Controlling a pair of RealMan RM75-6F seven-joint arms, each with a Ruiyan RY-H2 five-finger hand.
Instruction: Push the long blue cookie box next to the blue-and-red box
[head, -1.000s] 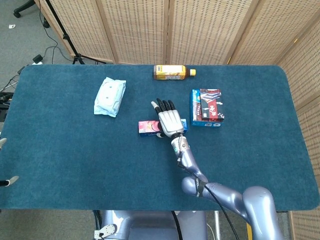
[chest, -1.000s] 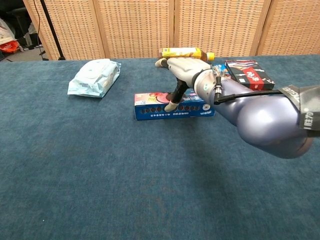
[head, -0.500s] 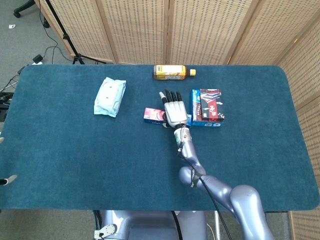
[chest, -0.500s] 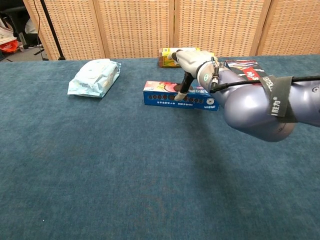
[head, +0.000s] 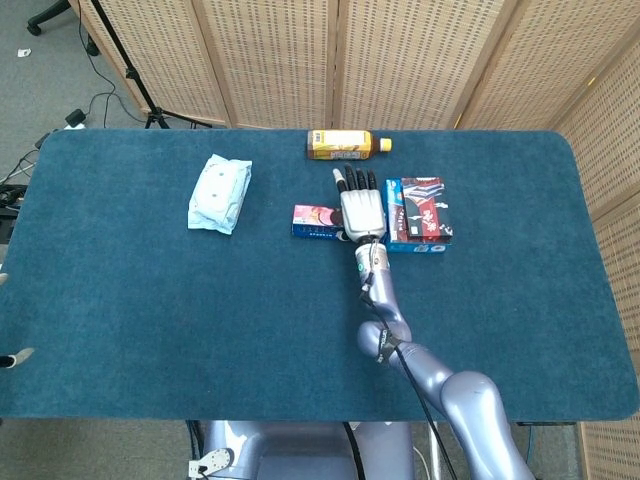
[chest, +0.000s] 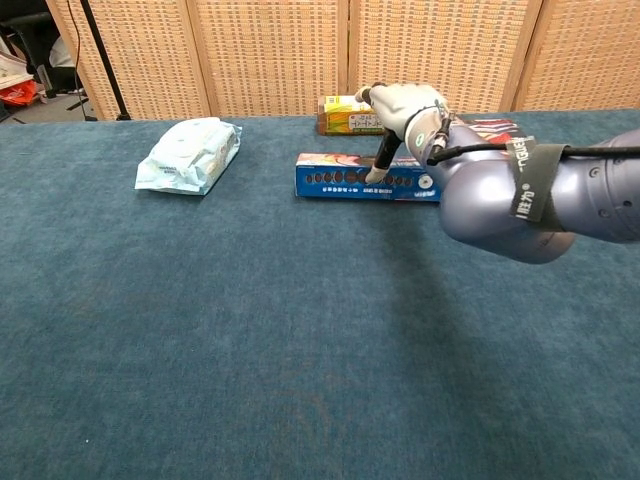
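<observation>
Right hand (head: 363, 211) is held flat, palm down, above the long blue cookie box (head: 322, 222), covering its right end. Fingers are stretched out and close together, pointing away from the robot toward the far edge; they grip nothing, only reach past the box in the air. In the chest view the thumb (chest: 381, 160) hangs down the box's front face. Left hand seen only by its fingertips, at the left edge of the head view.

Cookie box position: mid-table, long axis running left to right. From the head view its right end looks to be at, or just short of, the left side of the blue-and-red box (head: 420, 214); the hand hides the seam, so contact cannot be confirmed. The near faces of the two boxes appear roughly in line.

Judgement: push is at or near its end. To finish well:
- Keep the palm flat and clear of the lid, so the box slides on the blue tablecloth (head: 150, 300) rather than tipping or digging in.
- Push to the right along the box's length. The hand is over one end only, so any push off that line would swing the free left end round.
- Stop at first contact; more force would shove the blue-and-red box toward the right edge.
- Lift straight up, minding the thumb on the front face so it does not drag the box back.

Also present: yellow bottle (head: 345, 144) lying at the far side, wipes packet (head: 219, 194) to the left, both well apart from the work.
</observation>
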